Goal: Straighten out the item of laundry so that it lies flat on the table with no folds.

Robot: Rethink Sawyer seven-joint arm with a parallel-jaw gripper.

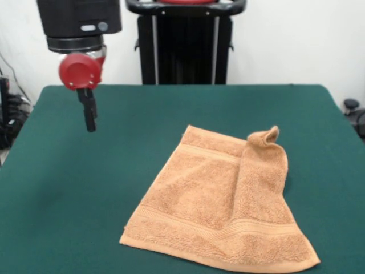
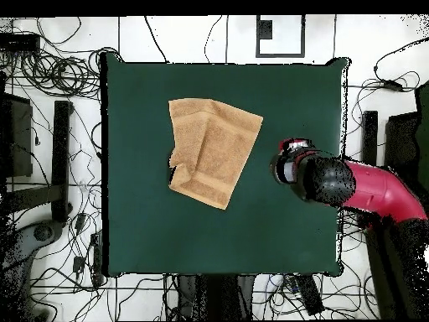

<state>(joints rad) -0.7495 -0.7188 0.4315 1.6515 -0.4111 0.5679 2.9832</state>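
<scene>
The gripper [image 1: 90, 124] hangs above the table [image 1: 68, 188] well apart from the towel [image 1: 219, 200], holding nothing; whether its fingers are parted I cannot tell. The green table stands before a white wall. The towel lies mid-table, one side folded over. Only the overhead view shows cables [image 2: 50, 71] strewn on the floor.

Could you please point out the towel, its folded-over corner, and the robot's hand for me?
towel [image 1: 199, 200]: front view, on its flat middle.
folded-over corner [image 1: 267, 136]: front view, on the raised flap's tip.
hand [image 1: 90, 127]: front view, at the dark fingertips' lower end.
</scene>
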